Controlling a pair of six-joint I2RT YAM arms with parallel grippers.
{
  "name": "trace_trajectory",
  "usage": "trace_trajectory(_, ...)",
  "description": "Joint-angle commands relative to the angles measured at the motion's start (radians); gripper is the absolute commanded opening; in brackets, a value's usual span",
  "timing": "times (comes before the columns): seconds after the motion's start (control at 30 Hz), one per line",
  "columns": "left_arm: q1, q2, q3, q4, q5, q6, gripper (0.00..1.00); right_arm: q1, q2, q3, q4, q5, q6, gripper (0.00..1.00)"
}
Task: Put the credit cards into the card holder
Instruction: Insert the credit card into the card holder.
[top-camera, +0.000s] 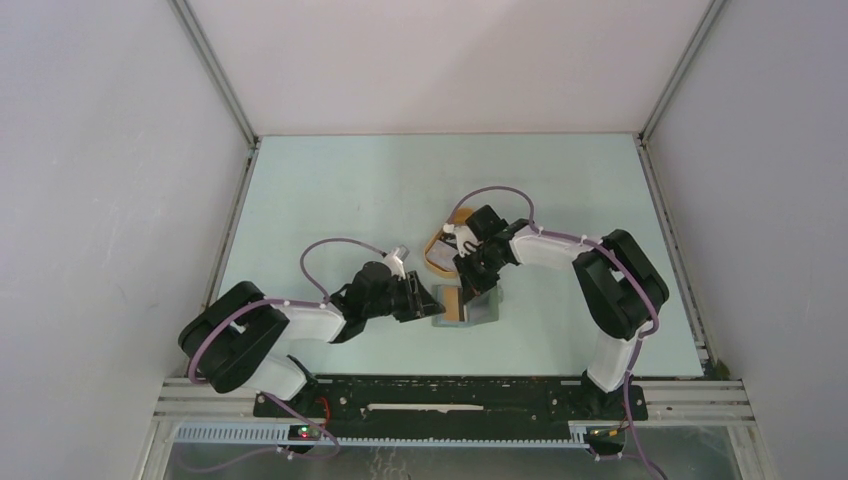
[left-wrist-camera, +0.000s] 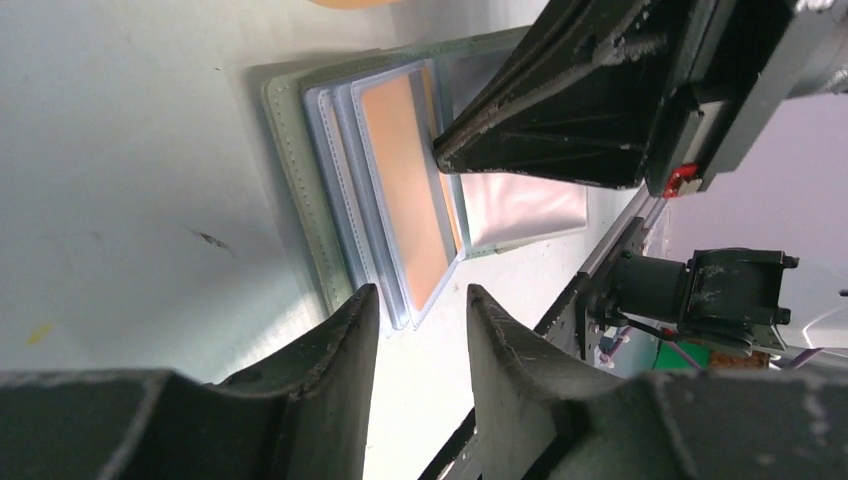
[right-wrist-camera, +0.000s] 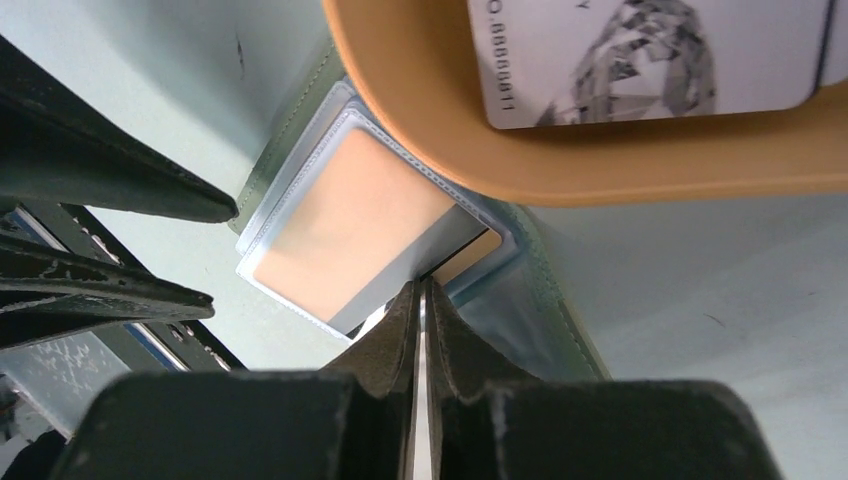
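Already a tan card (left-wrist-camera: 405, 180) fills the card holder (left-wrist-camera: 290, 170), a whitish card (right-wrist-camera: 650, 50) remains outside; left claw (left-wrist-camera: 422, 300) parted, right claw (right-wrist-camera: 420, 290) pinched.

An orange oval tray (top-camera: 436, 246) sits on the pale green tabletop (top-camera: 330, 200) near its middle. In the right wrist view its thick, rounded rim (right-wrist-camera: 600, 170) curves across the top of the picture. The tabletop has a small dark scuff (left-wrist-camera: 210, 238) and a faint yellowish spot (left-wrist-camera: 40, 331). Plain white walls (top-camera: 100, 200) enclose the table on three sides. An aluminium rail (top-camera: 690, 400) and a slotted cable duct (top-camera: 230, 435) run along the near edge.
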Motion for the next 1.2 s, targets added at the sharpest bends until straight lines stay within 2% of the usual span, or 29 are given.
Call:
trace_trajectory(0.0, 0.006, 0.004, 0.043, 0.044, 0.018, -0.005, 0.42, -0.043, 0.029, 0.004, -0.016, 0.001, -0.003, 0.09)
trace_trajectory(0.23, 0.005, -0.019, 0.045, 0.030, 0.007, 0.002, 0.42, -0.080, 0.032, 0.004, -0.027, -0.041, 0.021, 0.07)
trace_trajectory(0.53, 0.006, -0.040, 0.054, 0.025, 0.006, 0.005, 0.42, -0.116, 0.034, -0.003, -0.023, -0.120, 0.016, 0.10)
trace_trajectory(0.83, 0.006, -0.027, 0.075, 0.031, 0.019, -0.001, 0.42, -0.141, 0.111, 0.039, -0.059, -0.097, 0.040, 0.09)
trace_trajectory(1.17, 0.005, -0.001, 0.106, 0.041, 0.034, -0.010, 0.42, -0.146, 0.123, 0.045, -0.063, -0.094, 0.044, 0.09)
